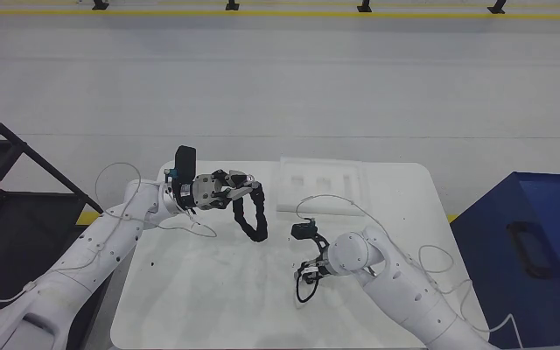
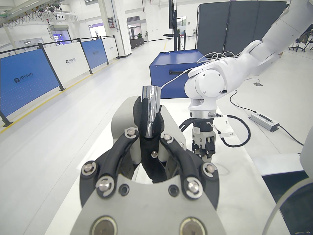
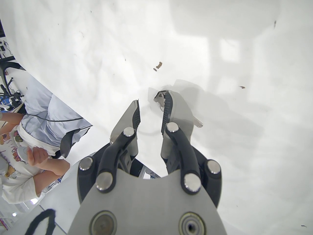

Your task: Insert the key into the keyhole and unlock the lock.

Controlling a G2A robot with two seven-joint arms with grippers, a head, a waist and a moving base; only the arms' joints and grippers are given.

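Note:
My left gripper is held above the table's left part, shut on a black cable lock whose loop hangs below it. In the left wrist view the lock's chrome cylinder stands up between the fingers of that gripper. My right gripper slants down at the table near its middle. In the right wrist view it is open just over the white surface. A small metal key lies by one fingertip, with a thin wire ring on the table between the fingers.
The white table carries a clear plastic tray at its back. A blue bin stands off the right edge. A black frame stands off the left. Small dark specks dot the surface.

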